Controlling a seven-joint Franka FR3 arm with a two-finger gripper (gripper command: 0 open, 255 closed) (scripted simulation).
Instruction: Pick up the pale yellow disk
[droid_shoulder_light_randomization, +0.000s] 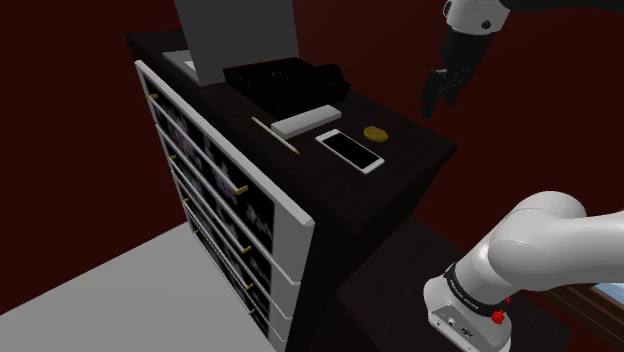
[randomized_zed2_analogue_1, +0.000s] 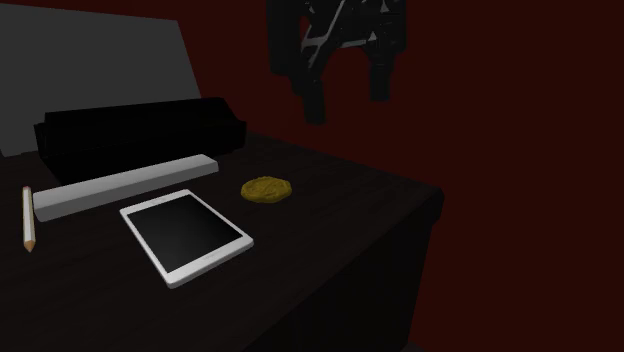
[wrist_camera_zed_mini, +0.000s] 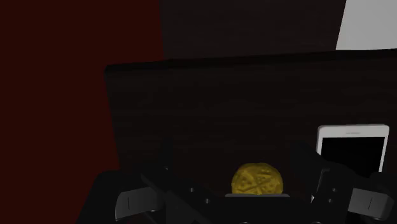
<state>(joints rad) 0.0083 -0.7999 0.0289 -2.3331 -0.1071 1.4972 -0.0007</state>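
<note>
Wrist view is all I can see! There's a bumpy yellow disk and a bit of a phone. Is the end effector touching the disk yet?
Observer: No. The end effector hangs up in the air, apart from the disk.
Operator: What's on the other side of the phone?
Observer: A long grey bar lies beside the phone, on the side away from the disk.
Operator: Anything else?
Observer: A pencil lies next to that bar.

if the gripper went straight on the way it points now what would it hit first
Probably the yellow disk, which lies between the fingers of the open gripper in the wrist view. Depth is unclear, so it might touch the dark cabinet top beside it.
</note>
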